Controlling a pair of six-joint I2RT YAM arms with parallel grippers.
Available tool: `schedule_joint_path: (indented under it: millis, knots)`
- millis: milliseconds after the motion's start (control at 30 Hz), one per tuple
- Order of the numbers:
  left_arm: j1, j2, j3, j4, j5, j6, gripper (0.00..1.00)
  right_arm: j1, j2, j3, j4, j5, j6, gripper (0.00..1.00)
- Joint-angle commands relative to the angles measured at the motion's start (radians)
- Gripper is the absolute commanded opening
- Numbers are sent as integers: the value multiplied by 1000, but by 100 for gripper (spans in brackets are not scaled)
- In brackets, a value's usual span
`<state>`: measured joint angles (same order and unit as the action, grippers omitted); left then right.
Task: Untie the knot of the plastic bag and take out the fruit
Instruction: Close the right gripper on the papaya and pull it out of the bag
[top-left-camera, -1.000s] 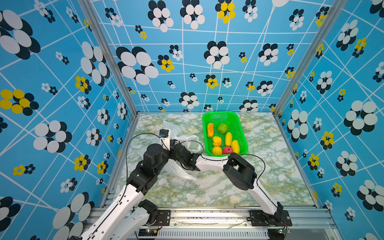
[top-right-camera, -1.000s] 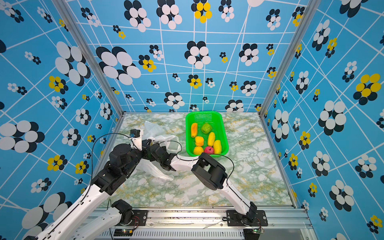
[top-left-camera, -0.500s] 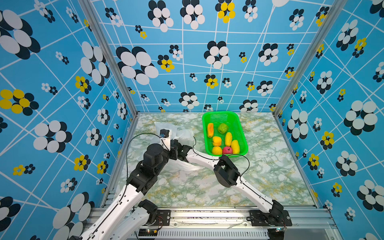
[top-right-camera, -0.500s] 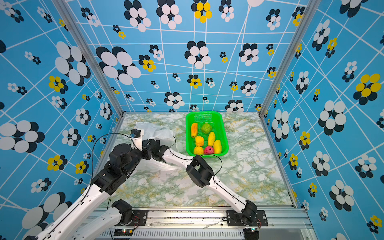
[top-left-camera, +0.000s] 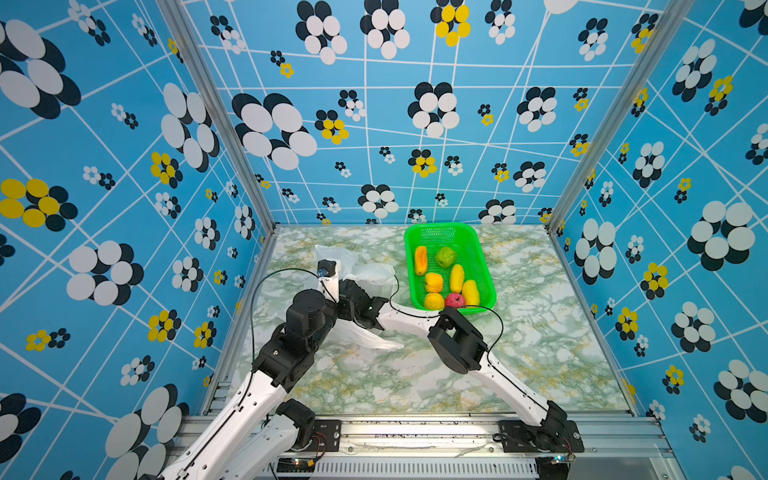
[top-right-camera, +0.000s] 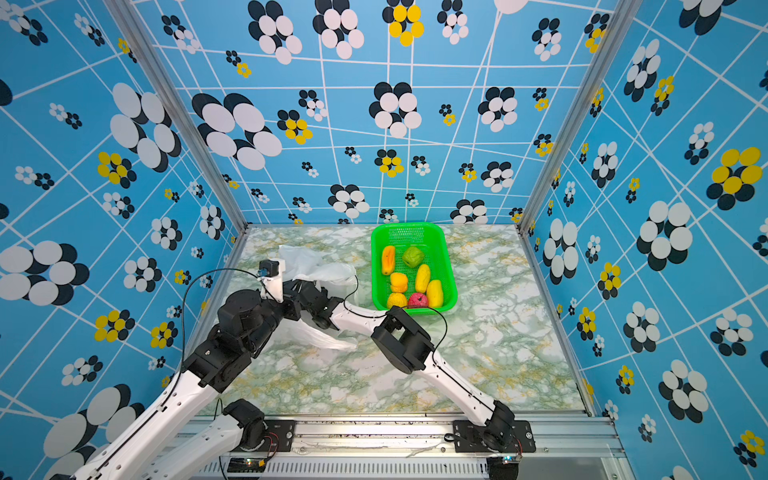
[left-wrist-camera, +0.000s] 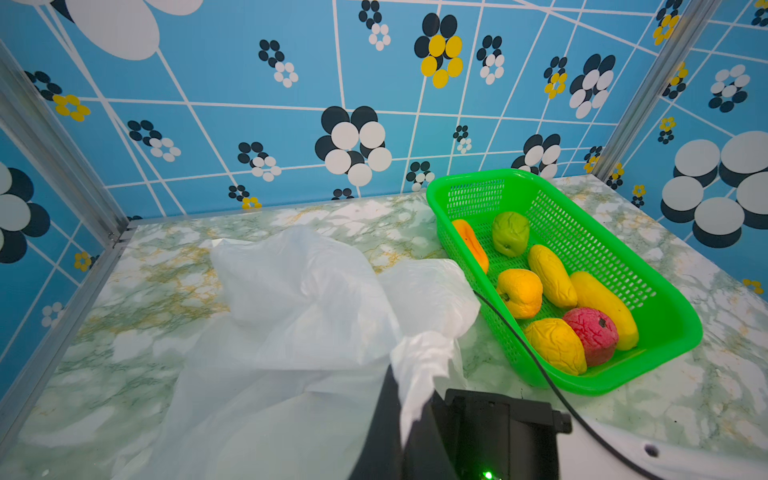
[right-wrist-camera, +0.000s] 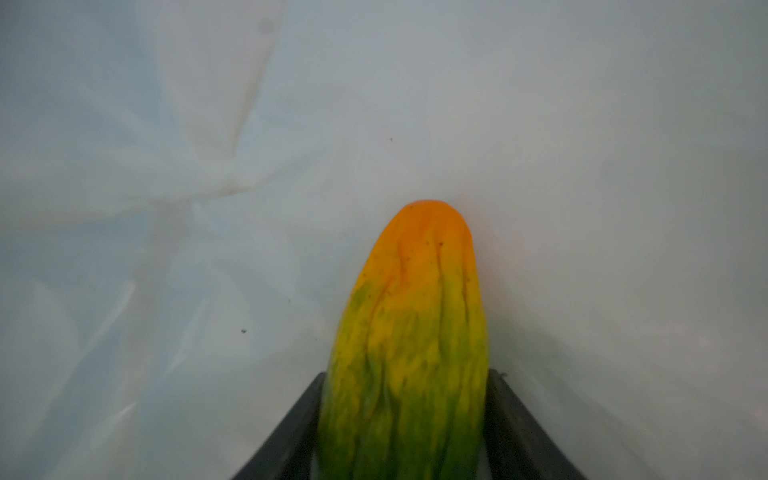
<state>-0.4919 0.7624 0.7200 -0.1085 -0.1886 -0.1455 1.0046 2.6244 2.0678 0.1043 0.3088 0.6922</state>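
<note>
My left tool (left-wrist-camera: 409, 399) pinches a bunch of the plastic bag (left-wrist-camera: 307, 299). My right tool (right-wrist-camera: 405, 419), inside the bag, has its jaws against both sides of the green-orange fruit (right-wrist-camera: 415, 311). I'd grip firmly, withdraw straight through the opening without snagging film, and then head for the green basket (top-left-camera: 440, 227).

bright, even light overall; dim and hazy inside the plastic bag (right-wrist-camera: 174, 124).

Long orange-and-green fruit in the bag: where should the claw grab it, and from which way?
Pinch the long fruit across its narrow width, on its two long sides, coming in lengthwise from its green end. It is oblong, and the right claw straddles it that way inside the plastic bag.
</note>
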Motion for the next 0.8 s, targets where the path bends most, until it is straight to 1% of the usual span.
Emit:
schedule_joint_path:
  millis: [0, 133, 267, 333, 433, 500, 600, 767]
  knots:
    - [0, 4, -6, 12, -59, -11, 0, -6, -140, -160, 146, -12, -48, 53]
    - [0, 27, 2, 6, -73, -12, 0, -4, -327, -416, 319, 9, -69, 47]
    - [1, 50, 12, 3, -81, -11, 0, -4, -511, -658, 461, -2, -91, 42]
    - [2, 55, 16, -3, -84, -15, 0, -3, -583, -760, 532, -8, -100, 41]
    - [3, 55, 17, -4, -77, -16, 0, -4, -659, -885, 635, -22, -93, 37]
    - [3, 52, 16, 0, -77, -15, 0, -3, -693, -936, 685, -59, -91, 35]
    - [4, 48, 15, -5, -79, -16, 0, 7, -734, -968, 694, -94, -106, 34]
    - [4, 40, 12, -5, -78, -19, 0, 50, -741, -969, 705, -158, -176, 32]
